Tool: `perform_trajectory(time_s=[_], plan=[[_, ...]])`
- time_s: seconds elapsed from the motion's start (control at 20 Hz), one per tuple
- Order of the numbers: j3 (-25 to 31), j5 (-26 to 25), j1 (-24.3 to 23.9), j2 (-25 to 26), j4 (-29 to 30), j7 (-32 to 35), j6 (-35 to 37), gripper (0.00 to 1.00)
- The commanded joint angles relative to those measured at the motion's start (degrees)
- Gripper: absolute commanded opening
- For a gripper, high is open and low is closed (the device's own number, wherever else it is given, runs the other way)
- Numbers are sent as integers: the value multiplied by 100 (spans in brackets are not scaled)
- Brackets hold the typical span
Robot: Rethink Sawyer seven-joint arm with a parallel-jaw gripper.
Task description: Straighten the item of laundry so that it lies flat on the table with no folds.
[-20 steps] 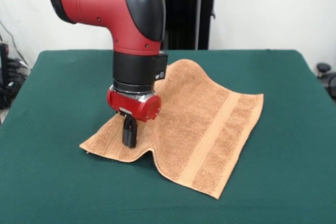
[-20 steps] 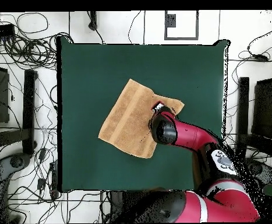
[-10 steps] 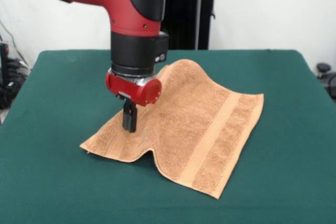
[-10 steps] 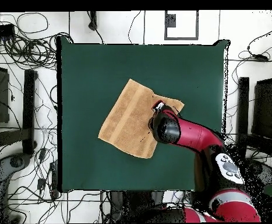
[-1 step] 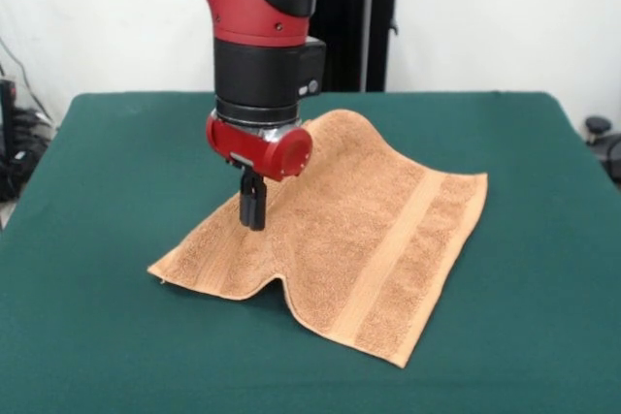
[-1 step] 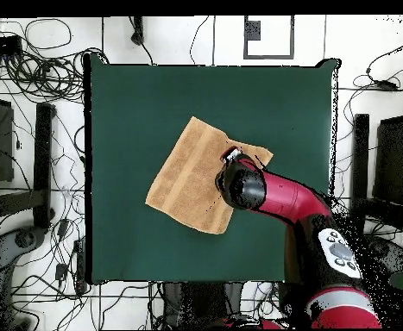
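The item of laundry, a light orange-tan terry towel [image 5: 369,230], lies spread on the dark green table [image 5: 107,336]. It is mostly flat, but a raised ridge runs from a small hump at its near edge up to its far corner. A flat woven band crosses its right part. My gripper [image 5: 253,218] hangs just above the towel's left part, fingers [image 5: 258,212] pressed together and holding nothing. From overhead, the towel [image 6: 187,177] sits about at the table's [image 6: 135,103] middle. There the red wrist [image 6: 242,188] covers the towel's right side and hides the gripper.
Green tabletop extends on all sides of the towel. Cables [image 6: 32,69] and dark equipment [image 6: 45,155] lie on the floor around the table.
The gripper has risen off the towel and shifted a little to the right, staying shut. The towel keeps the same shape.
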Motion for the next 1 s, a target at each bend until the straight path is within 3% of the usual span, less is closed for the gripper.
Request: perform_trajectory(time_s=[0.05,0.35,1.0], plan=[[641,308,98,190,403,644,387,0],[597,329,124,219,546,675,336,0],[864,1005,321,599,1005,1361,-430,0]])
